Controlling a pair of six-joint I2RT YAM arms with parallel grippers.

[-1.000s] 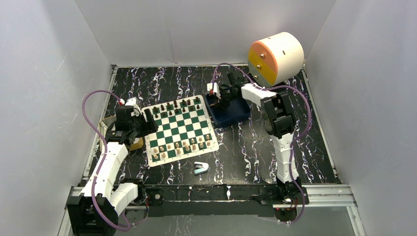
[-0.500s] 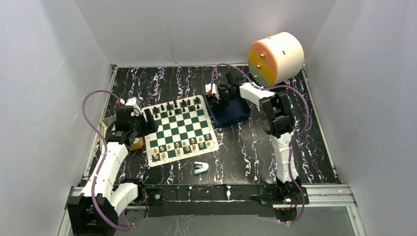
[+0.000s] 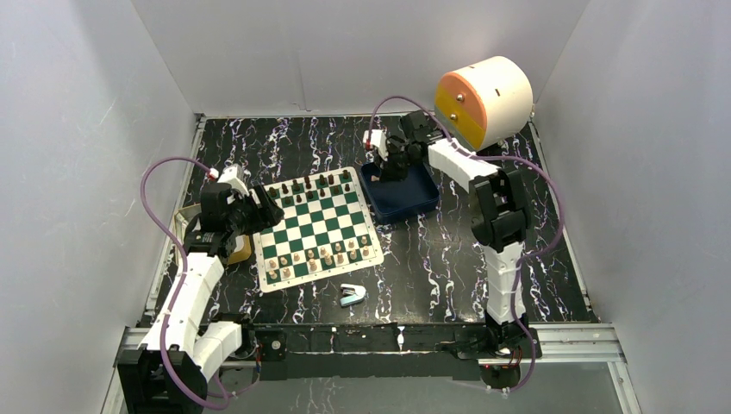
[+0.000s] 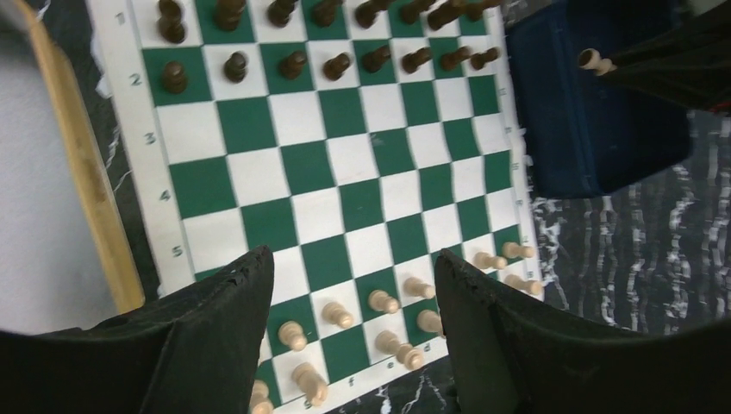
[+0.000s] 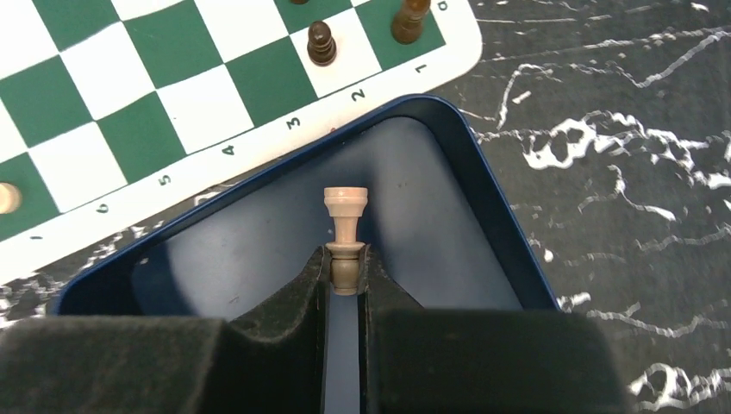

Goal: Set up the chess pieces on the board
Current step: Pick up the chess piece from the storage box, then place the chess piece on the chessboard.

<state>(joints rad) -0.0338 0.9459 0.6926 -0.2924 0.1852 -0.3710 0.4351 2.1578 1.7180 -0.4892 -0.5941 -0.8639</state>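
I'm seeing the right gripper pinching a light tan piece by its head end. The jaws are pressed in close on it and the wide flat base is sticking out past the fingertips. It's hanging over the inside of the blue tray, near the tray corner closest to the board; I can't tell whether the piece's base is touching the tray floor. In the top view the right gripper is sitting over the far left part of the tray, which is lying just beside the board's right edge. The left gripper is spread wide and holding nothing, with its black padded fingers framing the near-middle squares from above and not touching any piece. From the top view it is hovering at the board's left edge. The board is lying flat on the black marbled table, a bit rotated. The dark pieces are standing in two rows along the far side, on the ranks marked 1 and 2. The light pieces are standing along the near side in two rows, and some are hidden behind the left fingers, so I'm not counting them. The middle ranks are bare squares. A small light-blue stapler is lying on the table just in front of the board's near edge. A white drum with an orange and yellow face is at the far right, behind the right arm.
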